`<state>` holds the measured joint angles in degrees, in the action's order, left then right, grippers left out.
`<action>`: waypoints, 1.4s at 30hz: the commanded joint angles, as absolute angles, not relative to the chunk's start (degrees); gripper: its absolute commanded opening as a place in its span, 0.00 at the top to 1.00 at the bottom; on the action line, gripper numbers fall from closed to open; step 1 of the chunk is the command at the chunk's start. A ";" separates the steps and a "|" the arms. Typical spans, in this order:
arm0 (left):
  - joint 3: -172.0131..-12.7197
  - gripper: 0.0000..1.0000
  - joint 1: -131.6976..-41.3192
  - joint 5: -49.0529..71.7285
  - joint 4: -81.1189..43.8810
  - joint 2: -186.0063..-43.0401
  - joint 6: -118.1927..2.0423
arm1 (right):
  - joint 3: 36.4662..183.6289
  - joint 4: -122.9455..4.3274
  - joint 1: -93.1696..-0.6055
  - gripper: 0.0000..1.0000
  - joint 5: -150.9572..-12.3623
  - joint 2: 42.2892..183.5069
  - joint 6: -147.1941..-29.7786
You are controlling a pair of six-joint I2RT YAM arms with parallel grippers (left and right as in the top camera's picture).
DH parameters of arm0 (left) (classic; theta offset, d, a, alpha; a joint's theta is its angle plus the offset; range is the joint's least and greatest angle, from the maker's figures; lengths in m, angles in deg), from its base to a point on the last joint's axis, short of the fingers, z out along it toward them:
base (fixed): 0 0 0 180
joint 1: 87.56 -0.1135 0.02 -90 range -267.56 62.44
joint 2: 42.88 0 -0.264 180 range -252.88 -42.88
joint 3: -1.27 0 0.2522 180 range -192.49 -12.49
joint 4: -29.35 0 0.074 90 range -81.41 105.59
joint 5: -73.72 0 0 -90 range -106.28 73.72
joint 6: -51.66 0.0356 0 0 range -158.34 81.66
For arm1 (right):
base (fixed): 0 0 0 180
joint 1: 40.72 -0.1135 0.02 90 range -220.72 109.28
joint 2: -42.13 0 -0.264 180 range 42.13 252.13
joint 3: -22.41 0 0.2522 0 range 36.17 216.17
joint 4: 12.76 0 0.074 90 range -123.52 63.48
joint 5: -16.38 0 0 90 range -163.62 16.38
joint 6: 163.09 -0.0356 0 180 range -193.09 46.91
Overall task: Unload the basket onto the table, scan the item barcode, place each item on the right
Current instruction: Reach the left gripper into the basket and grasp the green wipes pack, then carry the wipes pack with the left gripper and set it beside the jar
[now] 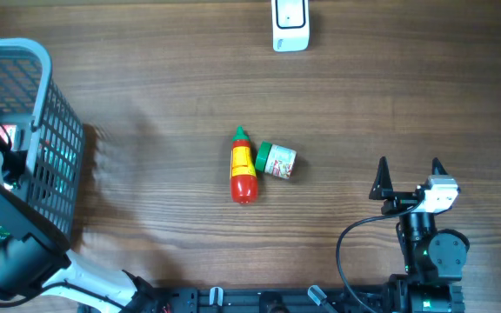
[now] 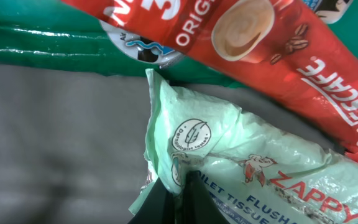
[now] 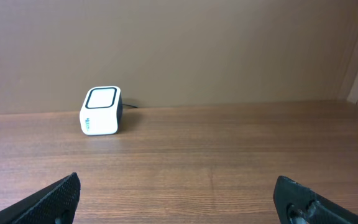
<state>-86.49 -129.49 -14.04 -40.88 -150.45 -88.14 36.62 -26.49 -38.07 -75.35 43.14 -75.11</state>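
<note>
In the left wrist view my left gripper (image 2: 182,186) is shut on the folded edge of a pale green Zappy flush tissue pack (image 2: 253,155), the item in hand. The pack lies inside the basket (image 1: 42,87), beside a red Nescafe sachet pack (image 2: 278,56). In the overhead view the left arm reaches into the basket and its fingers are hidden. The white barcode scanner (image 1: 290,24) stands at the table's far edge, and the scanner (image 3: 101,111) also shows ahead-left of my right gripper. My right gripper (image 1: 410,167) rests open near the front right, with nothing between its fingers.
A red and yellow sauce bottle (image 1: 243,167) and a small green-lidded jar (image 1: 276,161) lie side by side mid-table. A dark green packet (image 2: 42,43) lies behind the tissue pack in the basket. The grey basket stands at the left edge.
</note>
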 commanded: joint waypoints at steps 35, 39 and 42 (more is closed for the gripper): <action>-97.24 0.96 -123.92 -13.91 -44.22 -111.06 -80.49 | 36.47 -26.38 -38.42 0.00 -76.29 43.14 -74.59; -97.24 0.96 -116.86 -13.93 -45.30 -110.91 -80.05 | 36.47 -26.38 -38.42 0.00 -76.29 43.14 -74.61; -97.24 0.96 -110.02 -14.34 -45.03 -110.91 -80.10 | 36.47 -26.38 -38.42 0.00 -76.29 43.14 -74.61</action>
<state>-96.04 -115.35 -15.55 -45.27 -111.54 -81.67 36.62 -26.49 -38.07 -75.35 43.14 -75.11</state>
